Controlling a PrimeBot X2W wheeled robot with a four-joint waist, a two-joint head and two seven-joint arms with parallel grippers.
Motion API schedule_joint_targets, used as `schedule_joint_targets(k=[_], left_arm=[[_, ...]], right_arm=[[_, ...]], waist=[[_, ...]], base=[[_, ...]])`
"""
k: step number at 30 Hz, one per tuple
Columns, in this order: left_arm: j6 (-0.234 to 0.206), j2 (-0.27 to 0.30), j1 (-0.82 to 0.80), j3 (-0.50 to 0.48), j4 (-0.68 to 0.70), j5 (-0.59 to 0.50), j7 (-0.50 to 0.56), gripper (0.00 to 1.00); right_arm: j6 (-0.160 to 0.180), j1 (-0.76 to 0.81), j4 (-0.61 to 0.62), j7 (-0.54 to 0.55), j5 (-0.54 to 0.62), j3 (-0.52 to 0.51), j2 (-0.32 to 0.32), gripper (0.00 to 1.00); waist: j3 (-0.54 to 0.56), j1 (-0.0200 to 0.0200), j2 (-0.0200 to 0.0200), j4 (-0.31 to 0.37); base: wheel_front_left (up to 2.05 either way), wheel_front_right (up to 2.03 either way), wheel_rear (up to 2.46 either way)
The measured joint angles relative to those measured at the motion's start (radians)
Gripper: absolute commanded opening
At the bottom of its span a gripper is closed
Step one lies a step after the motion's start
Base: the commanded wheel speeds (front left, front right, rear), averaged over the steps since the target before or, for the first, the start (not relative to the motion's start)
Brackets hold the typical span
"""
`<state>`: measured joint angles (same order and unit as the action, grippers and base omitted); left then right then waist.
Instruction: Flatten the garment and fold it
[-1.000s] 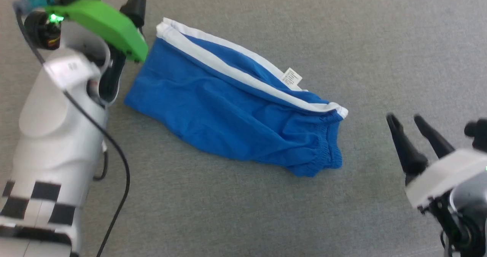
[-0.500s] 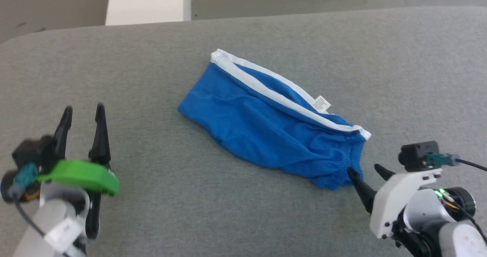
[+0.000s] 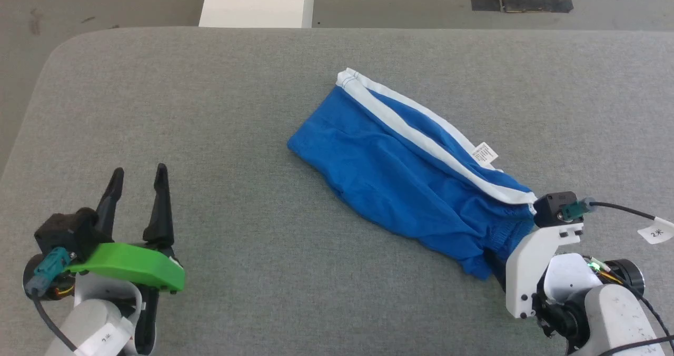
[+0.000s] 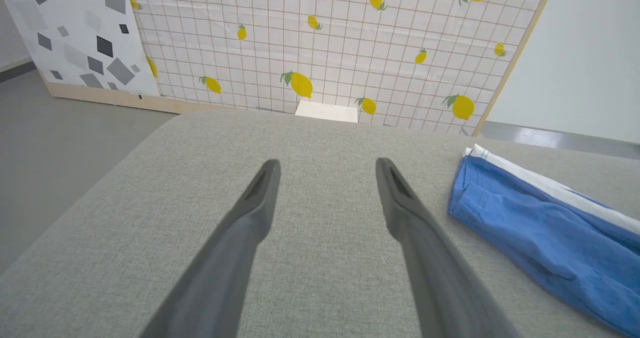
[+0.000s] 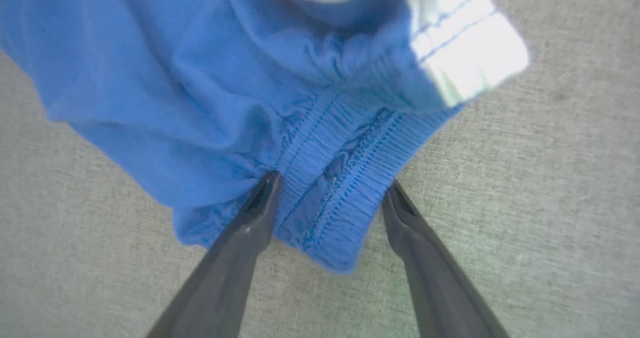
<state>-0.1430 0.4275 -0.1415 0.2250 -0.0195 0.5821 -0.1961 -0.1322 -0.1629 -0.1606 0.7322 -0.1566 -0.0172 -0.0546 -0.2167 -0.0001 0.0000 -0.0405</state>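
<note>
Garment [image 3: 410,177] lies wrinkled on the grey table [image 3: 210,108], right of its middle, slanting from the table's far side toward its near right corner, with a white band [image 3: 421,135] and a small label [image 3: 485,154] along its far edge; at that corner the right gripper [image 5: 332,182] has its fingers spread wide astride the gathered elastic end, clamping nothing, while over the table's near left corner the left gripper [image 3: 139,168] stands equally wide, holding nothing
</note>
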Motion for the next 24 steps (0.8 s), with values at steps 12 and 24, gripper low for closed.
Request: schedule_joint_targets(k=[12,24], left_arm=[[0.048,-0.018,-0.124,0.077,-0.029,0.081,0.225,1.00],[0.067,-0.080,-0.547,0.250,-0.341,0.120,0.733,1.00]], right_arm=[[0.000,-0.025,-0.023,-0.033,-0.039,0.022,0.006,0.00],[0.000,-0.067,0.053,-0.037,-0.074,0.109,0.004,0.00]], waist=[[0.009,0.0000,0.0000,0.046],[-0.059,0.0000,0.0001,0.124]], base=[[0.00,0.00,0.00],[0.00,0.00,0.00]])
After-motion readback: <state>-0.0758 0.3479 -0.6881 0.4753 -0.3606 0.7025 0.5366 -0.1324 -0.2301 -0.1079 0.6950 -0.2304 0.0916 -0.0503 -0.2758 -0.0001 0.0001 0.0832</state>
